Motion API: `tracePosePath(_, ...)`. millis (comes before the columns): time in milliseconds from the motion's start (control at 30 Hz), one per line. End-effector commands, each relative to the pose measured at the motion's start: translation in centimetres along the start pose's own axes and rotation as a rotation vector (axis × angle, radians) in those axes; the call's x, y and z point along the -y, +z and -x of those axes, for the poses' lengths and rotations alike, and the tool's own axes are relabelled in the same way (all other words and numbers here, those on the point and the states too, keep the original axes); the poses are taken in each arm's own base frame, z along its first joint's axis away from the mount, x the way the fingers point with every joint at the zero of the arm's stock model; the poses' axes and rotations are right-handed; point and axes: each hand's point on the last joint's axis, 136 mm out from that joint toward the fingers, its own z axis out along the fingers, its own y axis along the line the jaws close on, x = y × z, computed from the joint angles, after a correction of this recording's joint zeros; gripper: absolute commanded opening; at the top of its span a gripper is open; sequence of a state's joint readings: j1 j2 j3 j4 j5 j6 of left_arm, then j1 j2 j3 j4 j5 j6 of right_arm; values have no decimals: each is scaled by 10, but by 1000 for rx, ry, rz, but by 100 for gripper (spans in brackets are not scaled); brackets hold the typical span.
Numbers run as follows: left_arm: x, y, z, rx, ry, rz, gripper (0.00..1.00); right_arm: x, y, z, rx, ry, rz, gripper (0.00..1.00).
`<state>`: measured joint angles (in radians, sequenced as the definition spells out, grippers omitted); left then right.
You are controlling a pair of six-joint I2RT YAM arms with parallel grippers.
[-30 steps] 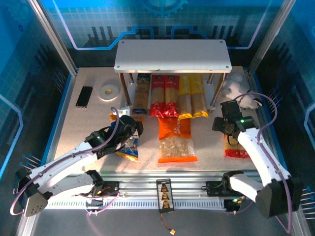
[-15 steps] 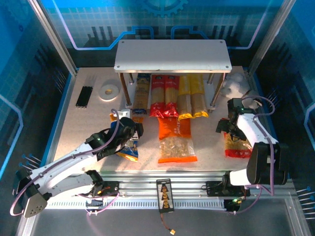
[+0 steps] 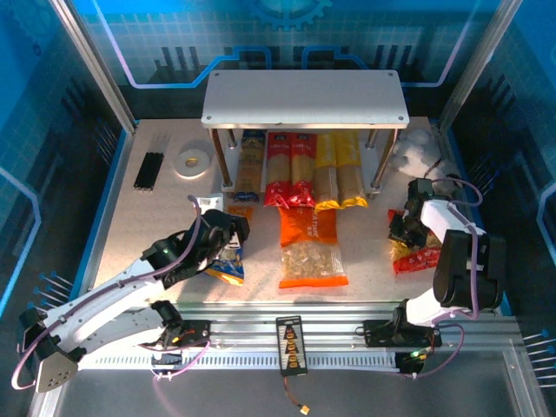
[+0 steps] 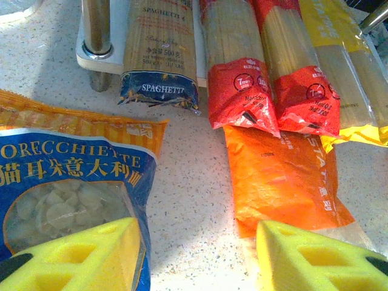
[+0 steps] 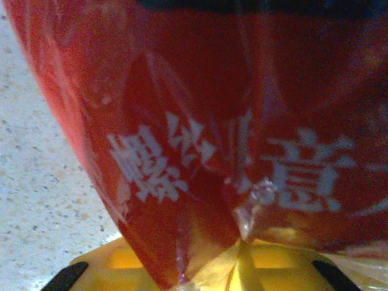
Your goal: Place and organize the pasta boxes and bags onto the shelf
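While I looked down from above, the speckled desk stretched out under both my arms, and the shelf stood at its far middle, white boards on thin metal posts. On the lower board five long spaghetti packs lay side by side with their near ends poking past the front edge. A blue-and-yellow pack was on the left, then two red packs, then two yellow packs.

An orange bag lay flat on the desk in front of the red packs, its far end touching their tips. A blue-orange bag lay just to its left, and a red bag sat well apart on the right side of the desk.

My left end effector was spread. One yellow finger was over the near corner of the blue-orange bag, the other by the orange bag, with bare desk between them. I could not tell whether either finger touched. My right end effector was pressed together on a puckered fold of the red bag.

A white plush toy sat beside the shelf's right posts. A roll of tape and some black sticks lay at the far left.
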<state>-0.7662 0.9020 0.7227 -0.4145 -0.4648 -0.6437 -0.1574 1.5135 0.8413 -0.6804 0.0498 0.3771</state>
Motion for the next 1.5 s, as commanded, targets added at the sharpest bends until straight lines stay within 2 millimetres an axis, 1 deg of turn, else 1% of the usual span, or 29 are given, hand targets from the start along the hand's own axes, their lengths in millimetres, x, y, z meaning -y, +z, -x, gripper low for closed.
tracePosePath(0, -6, -2, 0, 6, 32, 24, 54, -33, 17, -44, -156, -18, 165, 23)
tracePosePath(67, -5, -2, 0, 6, 30, 21, 54, -39, 12, -49, -154, -46, 166, 23)
tracePosePath(167, -4, -3, 0, 4, 28, 18, 54, -49, 5, -59, -152, -79, 178, 21)
tracePosePath(300, -4, -4, -1, 5, 26, 14, 54, -61, -4, -75, -155, -126, 190, 21)
tracePosePath(400, -4, -3, -1, 6, 24, 13, 54, -68, -8, -86, -158, -146, 202, 22)
tracePosePath(500, -4, -3, -1, 5, 22, 9, 54, -74, -8, -90, -159, -140, 244, 22)
tracePosePath(567, -5, -2, -3, 1, 22, 11, 54, -85, -10, -91, -163, -134, 308, 22)
tracePosePath(667, -6, -2, -4, 0, 20, 15, 54, -103, -15, -90, -162, -121, 407, 21)
tracePosePath(800, -8, -3, -5, -2, 21, 23, 54, -112, -26, -86, -144, -120, 460, 22)
tracePosePath(833, -8, -3, -5, -3, 23, 24, 54, -112, -29, -86, -138, -127, 458, 26)
tracePosePath(867, -9, -3, -5, -3, 23, 26, 54, -109, -34, -85, -125, -135, 443, 38)
tracePosePath(900, -9, -3, -6, -5, 24, 25, 54, -105, -39, -85, -107, -146, 419, 46)
tracePosePath(967, -8, -2, -6, -8, 22, 24, 54, -95, -50, -83, -64, -168, 367, 51)
tracePosePath(1033, -7, -1, -7, -12, 22, 19, 54, -85, -64, -81, -15, -186, 315, 59)
tracePosePath(1100, -6, 1, -9, -17, 21, 18, 54, -73, -78, -80, 39, -203, 255, 63)
tracePosePath(1167, -5, 2, -9, -21, 18, 14, 54, -61, -84, -79, 79, -207, 178, 73)
tracePosePath(1267, -2, 5, -11, -32, 18, 5, 54, -58, -82, -77, 94, -205, 142, 83)
tracePosePath(1467, -2, 5, -14, -46, 16, 5, 54, -41, -56, -71, 63, -223, -42, 85)
